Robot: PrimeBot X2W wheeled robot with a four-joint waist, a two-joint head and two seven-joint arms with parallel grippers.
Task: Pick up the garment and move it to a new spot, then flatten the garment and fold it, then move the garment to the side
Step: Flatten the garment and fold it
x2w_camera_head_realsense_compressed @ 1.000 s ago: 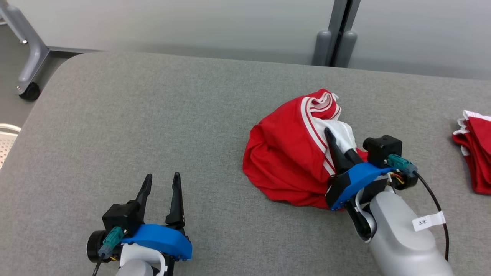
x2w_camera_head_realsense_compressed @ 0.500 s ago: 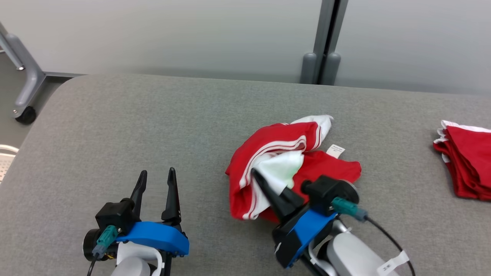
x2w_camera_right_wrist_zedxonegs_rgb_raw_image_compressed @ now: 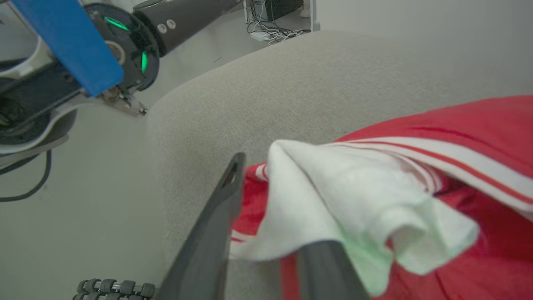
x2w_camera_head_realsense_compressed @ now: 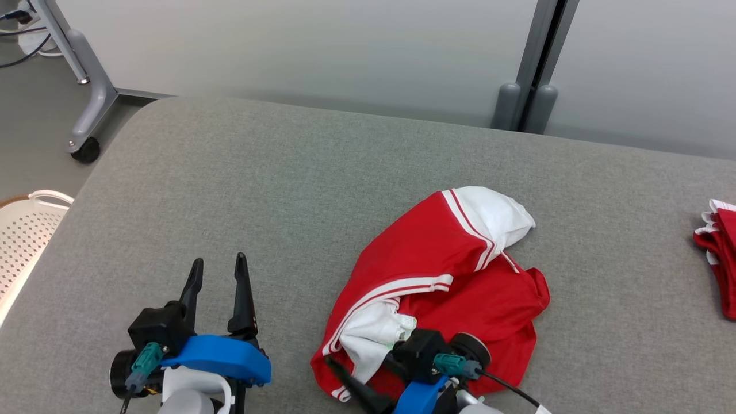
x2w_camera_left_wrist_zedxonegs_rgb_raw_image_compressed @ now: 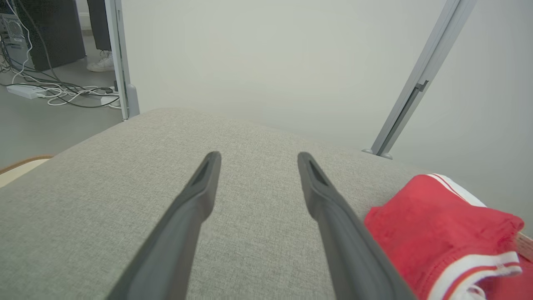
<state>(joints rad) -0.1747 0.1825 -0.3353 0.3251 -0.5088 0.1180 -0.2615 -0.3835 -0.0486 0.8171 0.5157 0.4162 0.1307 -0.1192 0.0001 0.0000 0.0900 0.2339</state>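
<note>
The red garment (x2w_camera_head_realsense_compressed: 437, 270) with white panels and stripes lay crumpled in a loose heap on the grey padded surface (x2w_camera_head_realsense_compressed: 259, 172), right of the middle and close to the robot's edge. One white lobe pointed toward the far wall, and another white fold bunched at the near-left corner of the heap.

The right gripper (x2w_camera_head_realsense_compressed: 361, 368) sat at that near corner, low in the head view. In the right wrist view its two dark fingers (x2w_camera_right_wrist_zedxonegs_rgb_raw_image_compressed: 216, 216) stood a little apart, with the white fold lying between them and draped over the right-hand one, hiding its tip. Whether the cloth was actually pinched could not be told from there.

The left gripper (x2w_camera_head_realsense_compressed: 218, 260) was over bare surface, left of the garment and not touching it. Its fingers were spread wide with nothing between them.

Well apart at the right edge lay a second pile of red cloth (x2w_camera_head_realsense_compressed: 719, 253) with white trim. A white perforated basket (x2w_camera_head_realsense_compressed: 23, 230) stood off the surface's left side. A grey frame leg (x2w_camera_head_realsense_compressed: 86, 115) on a caster stood on the floor beyond the far-left corner.
</note>
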